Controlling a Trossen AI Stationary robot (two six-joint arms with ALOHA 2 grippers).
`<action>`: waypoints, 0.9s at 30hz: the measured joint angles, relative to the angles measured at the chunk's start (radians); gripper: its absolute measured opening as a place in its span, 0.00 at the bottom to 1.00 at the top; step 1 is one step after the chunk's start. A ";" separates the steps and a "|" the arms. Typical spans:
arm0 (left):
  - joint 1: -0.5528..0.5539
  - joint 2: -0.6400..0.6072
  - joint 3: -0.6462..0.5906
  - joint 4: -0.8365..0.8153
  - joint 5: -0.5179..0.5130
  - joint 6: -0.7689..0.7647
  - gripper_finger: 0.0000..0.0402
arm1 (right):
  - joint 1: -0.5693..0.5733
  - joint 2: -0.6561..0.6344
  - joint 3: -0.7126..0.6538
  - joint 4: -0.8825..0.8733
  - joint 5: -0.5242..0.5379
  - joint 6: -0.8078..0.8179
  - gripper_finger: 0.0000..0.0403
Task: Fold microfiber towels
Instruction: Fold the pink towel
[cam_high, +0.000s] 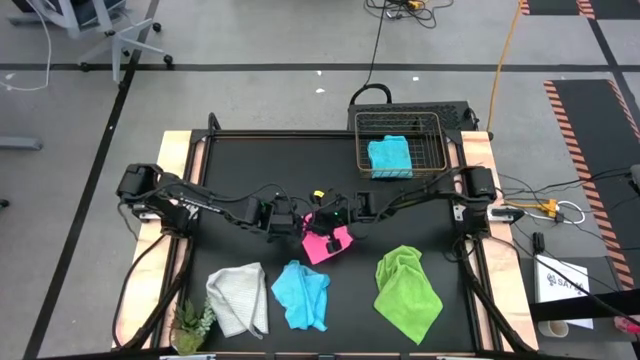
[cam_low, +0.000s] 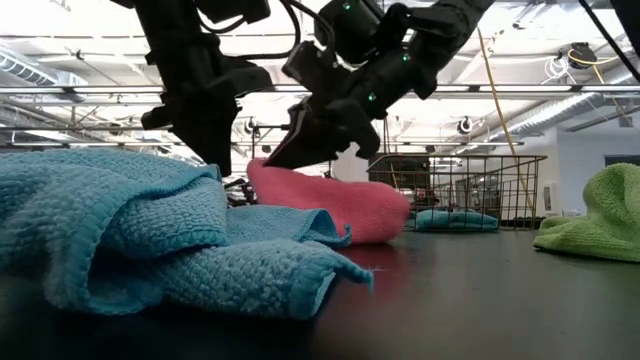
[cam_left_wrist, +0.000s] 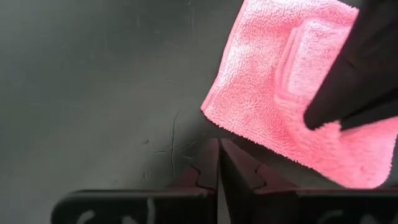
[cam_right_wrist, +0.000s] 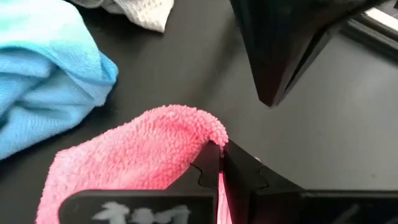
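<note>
A pink microfiber towel (cam_high: 330, 243) lies in the middle of the black table, folded over, with my right gripper (cam_right_wrist: 221, 163) shut on it. My left gripper (cam_left_wrist: 219, 158) stands just left of the towel, pointing steeply down, shut with nothing between its fingers. Along the near edge lie a white-grey towel (cam_high: 238, 298), a crumpled light blue towel (cam_high: 300, 295) and a lime green towel (cam_high: 407, 290). A second light blue towel (cam_high: 390, 157) lies in the wire basket. My right gripper pinches a raised, folded-over edge of the pink towel (cam_right_wrist: 208, 132) between its two fingers; pink shows in the gap between them. The fingers slant down from the table's right side. That edge stands lifted, while the rest of the towel (cam_low: 350, 210) lies on the table.
A wire basket (cam_high: 400, 122) stands at the far right of the table. A small green plant (cam_high: 192, 322) stands at the near left corner. Bare black tabletop lies between the arms and the far edge.
</note>
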 joint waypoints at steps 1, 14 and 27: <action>0.000 0.000 0.000 0.003 0.000 -0.006 0.02 | -0.003 0.005 0.000 0.001 0.000 0.007 0.00; -0.038 0.000 0.000 0.180 0.033 -0.015 0.03 | -0.045 0.028 0.000 0.017 0.000 0.018 0.01; -0.041 0.096 0.001 0.218 -0.016 -0.030 0.05 | -0.018 0.015 0.000 0.009 0.084 0.011 0.16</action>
